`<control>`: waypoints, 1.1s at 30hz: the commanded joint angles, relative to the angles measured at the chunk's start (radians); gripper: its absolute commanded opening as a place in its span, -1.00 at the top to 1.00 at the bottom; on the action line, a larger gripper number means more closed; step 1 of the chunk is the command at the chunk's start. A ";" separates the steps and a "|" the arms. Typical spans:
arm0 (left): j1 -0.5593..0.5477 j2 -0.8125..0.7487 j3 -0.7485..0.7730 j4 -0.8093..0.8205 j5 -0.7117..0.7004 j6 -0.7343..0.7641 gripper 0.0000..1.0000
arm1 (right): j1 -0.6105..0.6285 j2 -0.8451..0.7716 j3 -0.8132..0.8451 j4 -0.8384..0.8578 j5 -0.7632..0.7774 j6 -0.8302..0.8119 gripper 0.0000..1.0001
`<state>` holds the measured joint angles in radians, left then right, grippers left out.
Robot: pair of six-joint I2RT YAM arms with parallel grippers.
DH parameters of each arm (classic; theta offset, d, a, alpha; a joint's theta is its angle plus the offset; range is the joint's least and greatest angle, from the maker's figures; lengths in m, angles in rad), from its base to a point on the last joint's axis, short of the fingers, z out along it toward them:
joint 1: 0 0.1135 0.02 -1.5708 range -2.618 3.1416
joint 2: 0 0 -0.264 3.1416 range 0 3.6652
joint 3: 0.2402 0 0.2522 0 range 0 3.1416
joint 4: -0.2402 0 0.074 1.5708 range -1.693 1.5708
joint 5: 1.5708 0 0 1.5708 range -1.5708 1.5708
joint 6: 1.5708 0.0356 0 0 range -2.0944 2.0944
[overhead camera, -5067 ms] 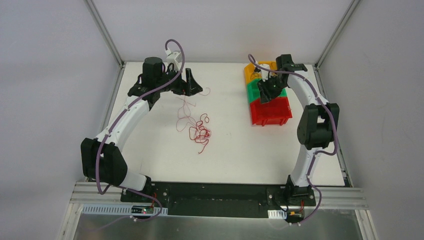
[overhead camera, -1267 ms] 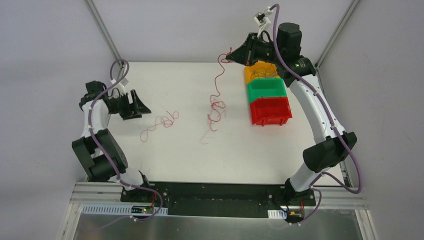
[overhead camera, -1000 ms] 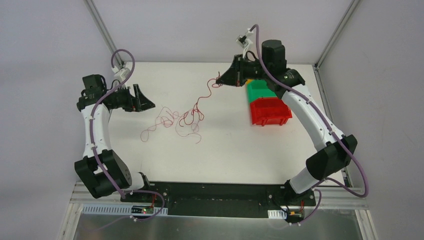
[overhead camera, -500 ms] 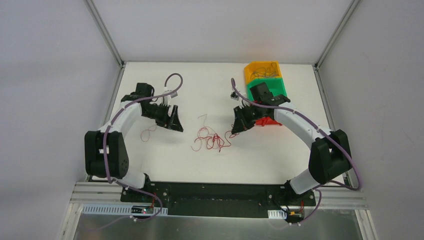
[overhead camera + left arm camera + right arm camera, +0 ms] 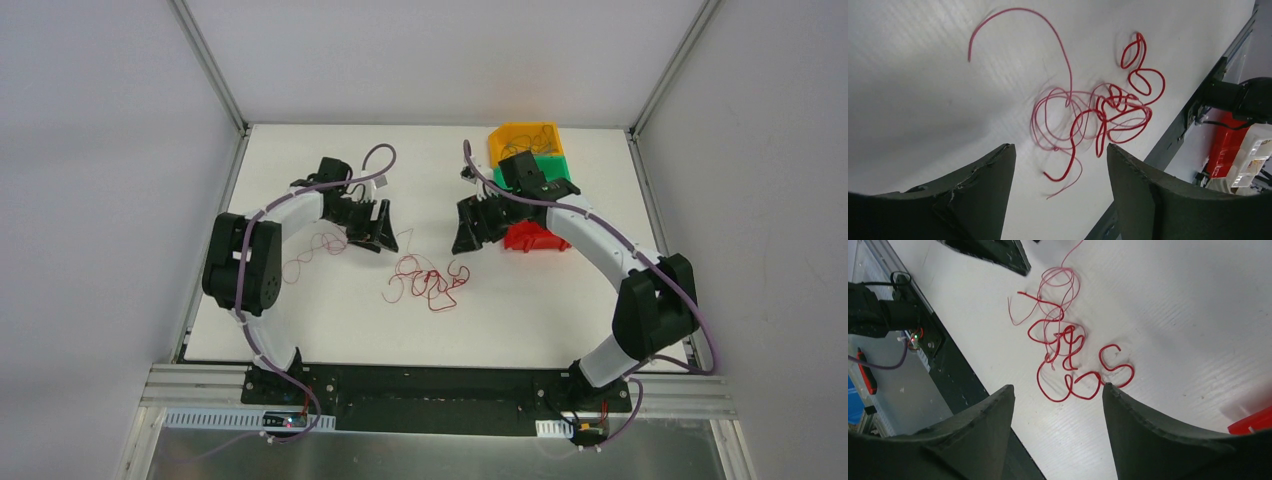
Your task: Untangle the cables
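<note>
White tabletop (image 5: pixel 330 330) is carrying tangled red cables (image 5: pixel 428 283) at frame centre; left gripper (image 5: pixel 383 236) and right gripper (image 5: pixel 464 238) are hovering above them, jaws apart, empty.

R end effector (image 5: pixel 1058 389), jaws apart, facing tangled red cables (image 5: pixel 1062 342).

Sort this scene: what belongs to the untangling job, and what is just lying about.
Job: tangled red cables; separate red cable left of them; left hand and right hand, both open.
Lying about: yellow bin; green bin; red bin.
</note>
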<state>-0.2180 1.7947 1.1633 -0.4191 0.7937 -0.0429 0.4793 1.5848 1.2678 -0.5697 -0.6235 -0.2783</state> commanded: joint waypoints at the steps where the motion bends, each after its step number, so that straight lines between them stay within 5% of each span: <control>1: -0.054 0.052 0.039 0.188 -0.015 -0.153 -0.33 | -0.012 0.030 0.056 0.071 0.030 0.086 -0.35; 6: -0.107 0.149 0.101 0.242 -0.057 -0.154 -0.07 | -0.048 -0.025 0.051 0.065 0.020 0.095 -0.36; 9: -0.115 0.172 0.139 0.241 -0.008 -0.176 0.58 | -0.075 -0.058 0.054 0.042 0.020 0.072 -0.36; 10: -0.115 0.158 0.146 0.241 0.019 -0.191 0.94 | -0.082 -0.065 0.052 0.035 0.023 0.058 -0.36; 11: -0.115 0.126 0.155 0.240 0.053 -0.210 1.00 | -0.091 -0.078 0.051 0.031 0.025 0.050 -0.36; 21: -0.114 -0.367 0.391 0.217 0.091 -0.309 1.00 | -0.105 -0.288 -0.032 0.311 -0.054 0.112 -0.60; 33: -0.113 -0.329 0.923 0.192 0.100 -0.330 1.00 | 0.157 -0.304 0.149 0.457 0.023 0.051 -0.71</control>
<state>-0.3279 1.3991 1.9957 -0.1978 0.8803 -0.3523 0.5583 1.2640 1.3251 -0.2298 -0.6338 -0.1967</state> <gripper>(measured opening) 0.009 0.853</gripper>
